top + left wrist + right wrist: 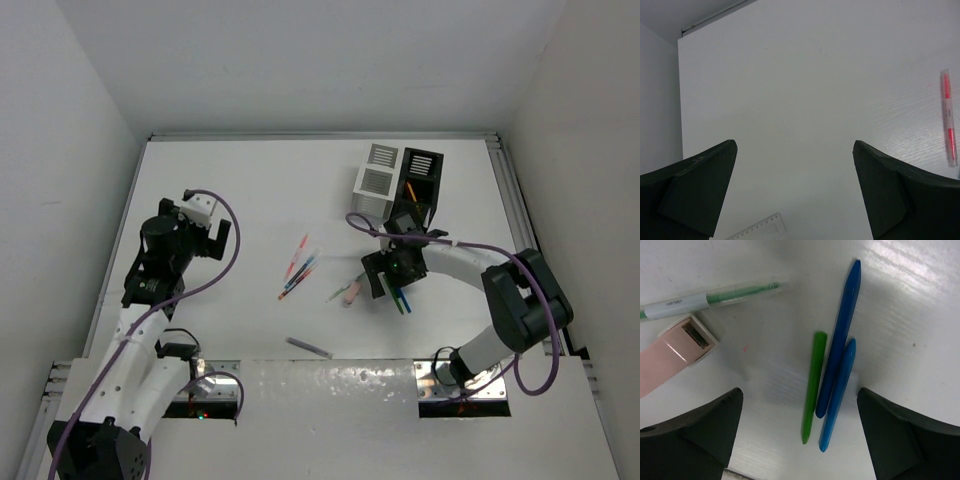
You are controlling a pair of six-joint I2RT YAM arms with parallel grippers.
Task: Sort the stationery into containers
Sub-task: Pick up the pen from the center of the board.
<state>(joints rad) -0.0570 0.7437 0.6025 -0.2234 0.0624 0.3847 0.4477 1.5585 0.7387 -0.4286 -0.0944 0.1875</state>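
Observation:
The white box (377,178) and the black box (421,175) stand side by side at the back right; an orange pencil (410,190) sticks up in the black one. My right gripper (388,277) is open and low over a green pen (813,388), a dark blue pen (840,340) and a light blue pen (838,396), which lie between its fingers (799,392). A pink stapler (675,358) and a clear-capped green pen (715,297) lie to their left. My left gripper (212,232) is open and empty over bare table (794,145).
Red and blue pens (298,265) lie mid-table, and a grey-purple pen (308,347) lies near the front edge. A red pen (948,117) and a clear ruler (757,227) show in the left wrist view. White walls enclose the table (250,190).

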